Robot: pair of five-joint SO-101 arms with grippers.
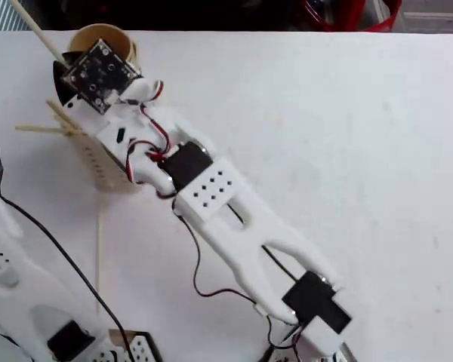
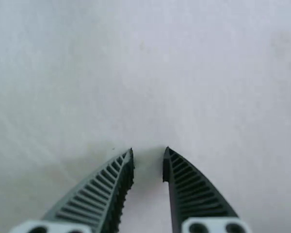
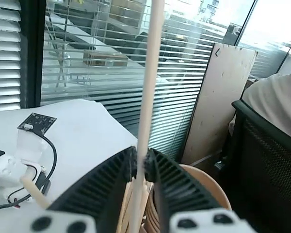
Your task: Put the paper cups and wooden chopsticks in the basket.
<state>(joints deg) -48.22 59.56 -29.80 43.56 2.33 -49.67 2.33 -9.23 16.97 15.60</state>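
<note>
My right gripper (image 1: 63, 66) is at the far left of the table and is shut on a wooden chopstick (image 1: 36, 29) that points up and away. In the right wrist view the chopstick (image 3: 148, 82) stands pinched between the fingertips of the gripper (image 3: 145, 162). A tan paper cup (image 1: 112, 38) sits just behind the gripper, and its rim (image 3: 203, 177) shows under the fingers. A beige perforated basket (image 1: 100, 164) lies under the right arm, with chopstick ends (image 1: 39, 128) poking out to its left. My left gripper (image 2: 148, 155) is open over bare table.
A single chopstick (image 1: 99, 245) lies on the white table (image 1: 347, 136) in front of the basket. The left arm's body (image 1: 23, 302) and its black cable fill the near left corner. The right arm (image 1: 234, 219) crosses the middle diagonally.
</note>
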